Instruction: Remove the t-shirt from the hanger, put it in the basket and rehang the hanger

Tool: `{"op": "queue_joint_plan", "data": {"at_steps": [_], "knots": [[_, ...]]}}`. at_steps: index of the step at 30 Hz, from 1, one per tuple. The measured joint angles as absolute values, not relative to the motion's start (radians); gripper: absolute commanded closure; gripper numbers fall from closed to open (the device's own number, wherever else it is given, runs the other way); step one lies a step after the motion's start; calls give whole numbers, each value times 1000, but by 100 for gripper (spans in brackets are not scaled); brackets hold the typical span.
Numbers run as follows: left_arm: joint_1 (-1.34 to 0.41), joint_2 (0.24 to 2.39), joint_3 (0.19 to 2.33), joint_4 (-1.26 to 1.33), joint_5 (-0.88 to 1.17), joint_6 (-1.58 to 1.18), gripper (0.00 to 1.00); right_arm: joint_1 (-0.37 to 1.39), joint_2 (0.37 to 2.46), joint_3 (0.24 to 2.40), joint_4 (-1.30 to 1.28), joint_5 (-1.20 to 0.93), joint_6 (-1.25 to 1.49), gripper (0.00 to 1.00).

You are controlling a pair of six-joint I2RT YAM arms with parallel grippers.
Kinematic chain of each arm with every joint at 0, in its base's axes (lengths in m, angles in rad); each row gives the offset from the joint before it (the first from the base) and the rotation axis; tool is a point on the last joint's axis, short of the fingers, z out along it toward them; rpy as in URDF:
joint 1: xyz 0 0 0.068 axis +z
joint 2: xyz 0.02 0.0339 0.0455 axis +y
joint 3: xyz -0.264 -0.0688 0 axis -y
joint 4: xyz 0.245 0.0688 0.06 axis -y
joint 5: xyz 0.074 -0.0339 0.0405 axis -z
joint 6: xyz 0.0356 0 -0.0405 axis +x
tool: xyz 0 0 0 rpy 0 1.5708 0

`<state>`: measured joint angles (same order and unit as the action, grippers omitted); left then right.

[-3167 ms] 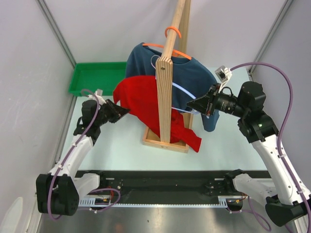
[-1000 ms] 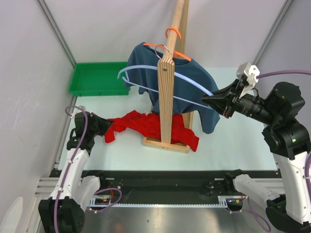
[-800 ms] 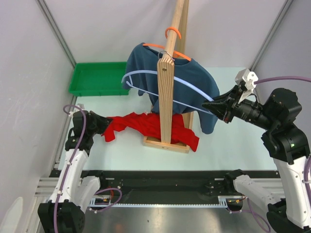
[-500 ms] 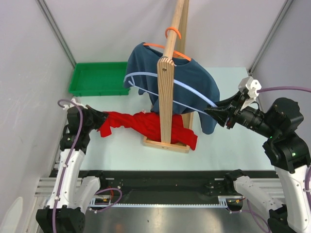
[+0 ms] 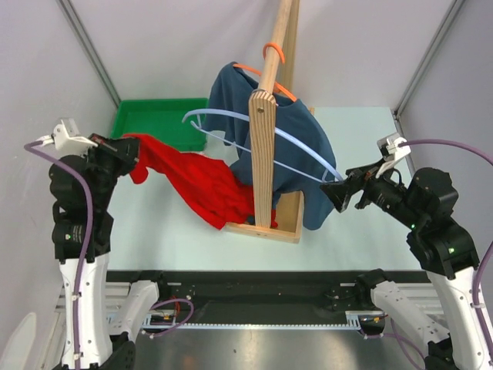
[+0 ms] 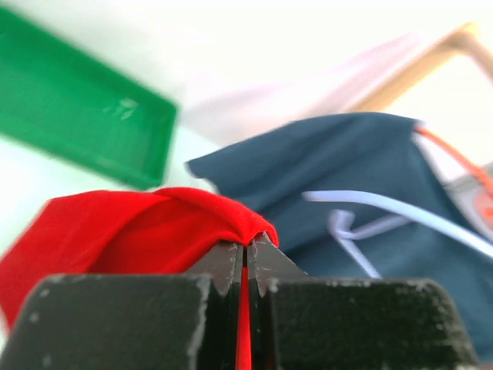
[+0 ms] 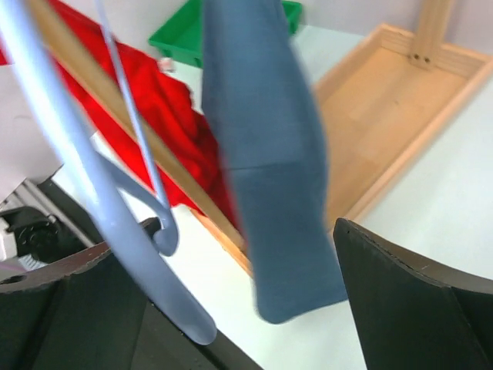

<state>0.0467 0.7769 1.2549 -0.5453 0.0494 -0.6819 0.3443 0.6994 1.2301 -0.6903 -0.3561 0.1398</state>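
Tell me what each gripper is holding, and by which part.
Left gripper pinches a bunched fold of the red t-shirt. Right gripper is open, holding nothing.

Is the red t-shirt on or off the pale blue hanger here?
Off. The hanger shows bare, while the red t-shirt stretches from the shut left fingers down to the rack base.

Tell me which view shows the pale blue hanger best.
Top external: the pale blue hanger shows its whole arc there, crossing the wooden stand. Left wrist catches only a short stretch against the navy shirt; right wrist sees one arm, close and blurred.
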Motion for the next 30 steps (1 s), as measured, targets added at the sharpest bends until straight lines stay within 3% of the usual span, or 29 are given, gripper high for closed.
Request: {"op": "queue_joint_plan", "data": {"at_steps": [5, 13, 15, 17, 18, 21, 22, 23, 30], "knots": [[47, 804, 1235, -477, 211, -682, 100, 344, 670, 1210, -703, -272, 170, 0], [36, 896, 960, -498, 239, -670, 100, 344, 623, 1222, -746, -180, 203, 0], [-36, 916, 916, -504, 201, -668, 97, 345, 625, 1222, -753, -164, 213, 0], [-150, 927, 885, -492, 165, -665, 82, 344, 627, 1222, -754, -157, 222, 0], [-202, 931, 867, -481, 153, -667, 59, 344, 627, 1222, -754, -154, 229, 0], [-300, 940, 783, -422, 146, -690, 19, 344, 622, 1216, -754, -153, 237, 0], [-312, 949, 739, -393, 143, -710, 16, 344, 617, 1211, -754, -153, 239, 0], [-316, 957, 711, -377, 146, -714, 7, 344, 613, 1207, -756, -151, 241, 0], [-353, 1093, 599, -245, 198, -786, 3, 344, 579, 1197, -773, -146, 244, 1]]}}
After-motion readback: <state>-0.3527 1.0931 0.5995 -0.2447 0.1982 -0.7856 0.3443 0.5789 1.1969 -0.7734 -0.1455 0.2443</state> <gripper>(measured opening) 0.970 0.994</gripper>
